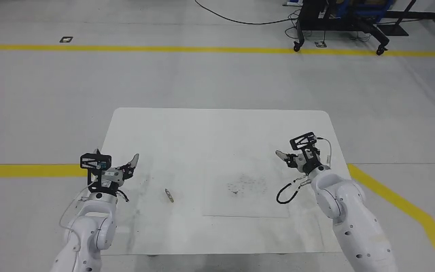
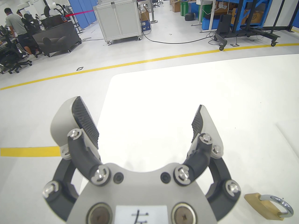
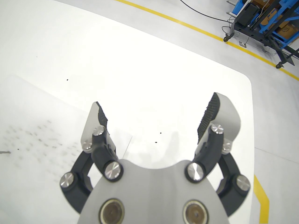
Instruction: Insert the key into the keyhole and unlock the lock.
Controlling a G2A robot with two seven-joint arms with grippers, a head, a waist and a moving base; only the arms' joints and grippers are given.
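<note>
The left gripper hovers at the table's left edge, its fingers spread wide and holding nothing; the brass padlock lies flat on the table near it, toward the middle; the right gripper hovers near the right edge, likewise wide and empty.

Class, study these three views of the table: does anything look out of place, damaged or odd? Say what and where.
A patch of grey scuff marks smudges the white table near its middle, and a few black specks lie nearby. The padlock lies flat and looks intact. Nothing else stands out.
</note>
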